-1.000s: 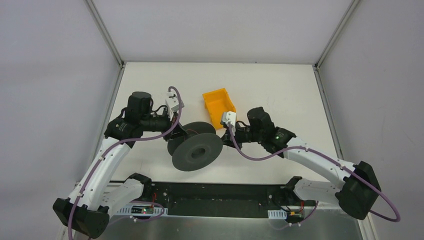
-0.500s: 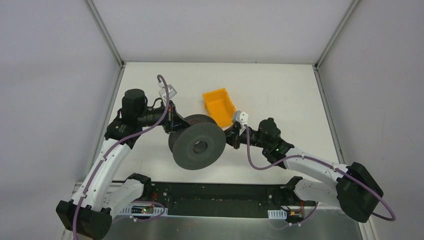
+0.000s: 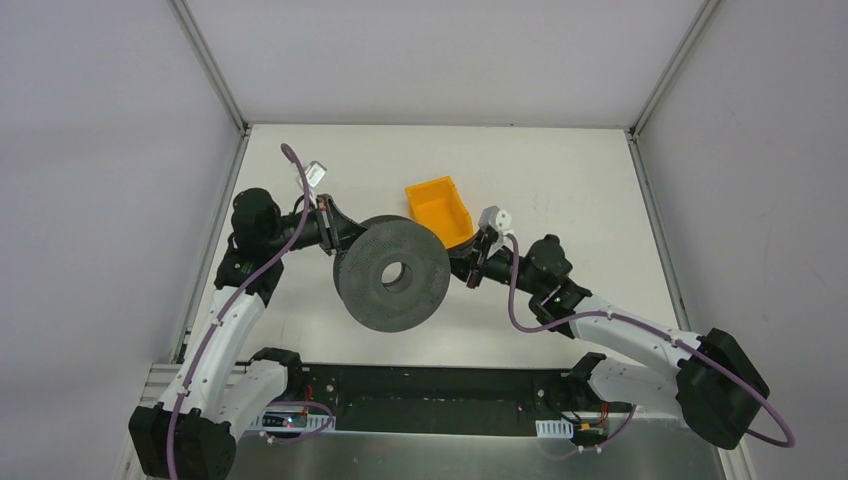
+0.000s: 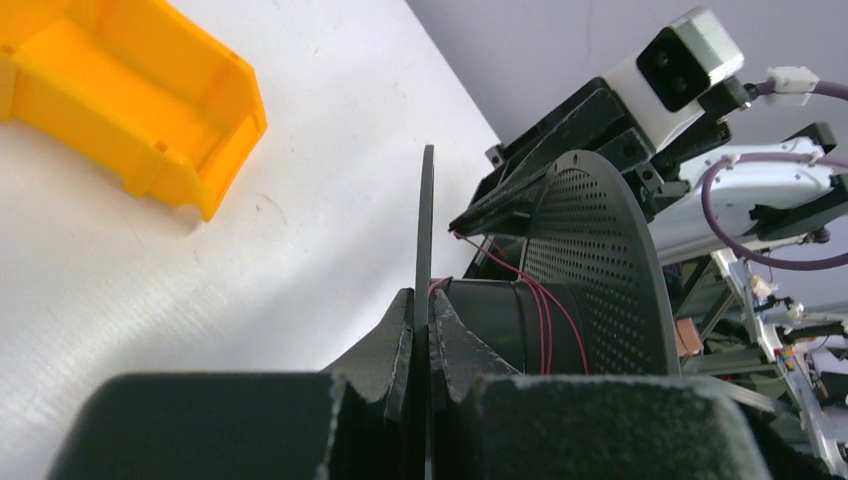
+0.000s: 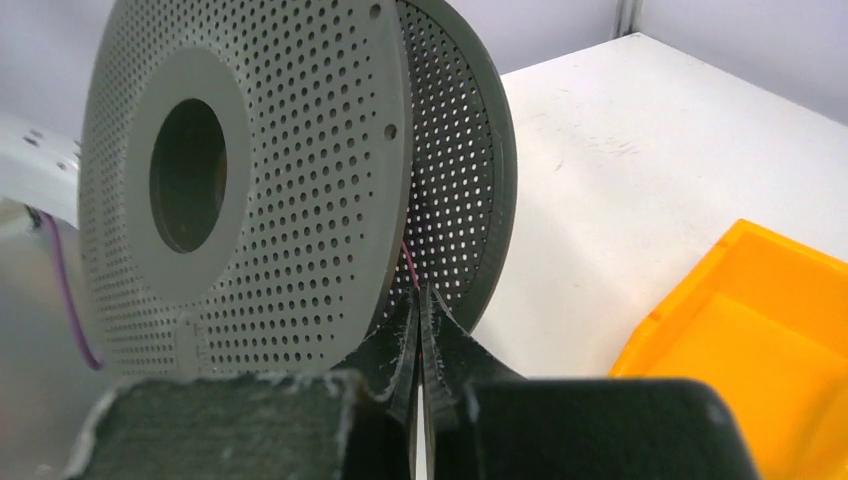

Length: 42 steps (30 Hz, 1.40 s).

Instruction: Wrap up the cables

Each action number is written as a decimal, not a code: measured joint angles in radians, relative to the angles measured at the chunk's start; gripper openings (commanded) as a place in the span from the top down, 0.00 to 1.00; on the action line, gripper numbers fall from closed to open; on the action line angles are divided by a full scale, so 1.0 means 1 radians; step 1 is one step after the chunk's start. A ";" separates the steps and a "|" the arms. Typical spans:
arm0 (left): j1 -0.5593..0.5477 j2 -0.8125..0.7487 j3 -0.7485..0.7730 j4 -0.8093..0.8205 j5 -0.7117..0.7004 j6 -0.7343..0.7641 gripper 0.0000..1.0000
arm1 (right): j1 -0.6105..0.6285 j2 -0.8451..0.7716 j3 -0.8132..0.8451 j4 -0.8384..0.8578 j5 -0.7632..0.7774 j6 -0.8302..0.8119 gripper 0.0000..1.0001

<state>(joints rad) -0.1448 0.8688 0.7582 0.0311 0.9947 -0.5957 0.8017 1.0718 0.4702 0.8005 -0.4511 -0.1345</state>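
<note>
Pincers are both closed. The left pincer (image 4: 425,300) clamps the rim of the dark grey perforated plastic spool (image 3: 392,275). Thin crimson cable (image 4: 542,320) sits in a few turns on the hub between the flanges, one strand running out to the right pincer (image 5: 420,300), pinched on it. Winding's in hand, I'd say; next calls for carrying that strand round the hub, taut.

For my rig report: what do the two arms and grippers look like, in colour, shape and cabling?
The left arm and right arm: white links, black joints, a purple cable along each. The left gripper and right gripper: black wedge-shaped fingers, a white camera block at the wrist.
</note>
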 measured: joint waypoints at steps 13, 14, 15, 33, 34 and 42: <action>0.016 -0.070 -0.011 0.179 -0.010 -0.078 1.00 | -0.004 0.022 0.106 -0.012 -0.009 0.409 1.00; 0.016 -0.071 -0.017 0.187 -0.010 -0.085 1.00 | -0.004 0.024 0.106 -0.012 -0.008 0.428 1.00; 0.016 -0.074 -0.024 0.193 -0.011 -0.093 1.00 | -0.004 0.027 0.106 -0.013 -0.009 0.446 1.00; 0.015 -0.097 -0.053 0.199 -0.032 -0.101 1.00 | -0.005 0.016 0.108 -0.095 0.045 0.639 0.84; 0.015 -0.097 -0.054 0.203 -0.032 -0.103 1.00 | -0.005 0.013 0.108 -0.101 0.051 0.638 0.84; 0.016 -0.097 -0.054 0.201 -0.024 -0.089 1.00 | -0.005 -0.005 0.108 -0.142 0.094 0.611 0.77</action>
<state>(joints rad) -0.1291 0.7715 0.7040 0.2321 0.9707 -0.6846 0.7971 1.0668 0.5777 0.6586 -0.3573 0.4763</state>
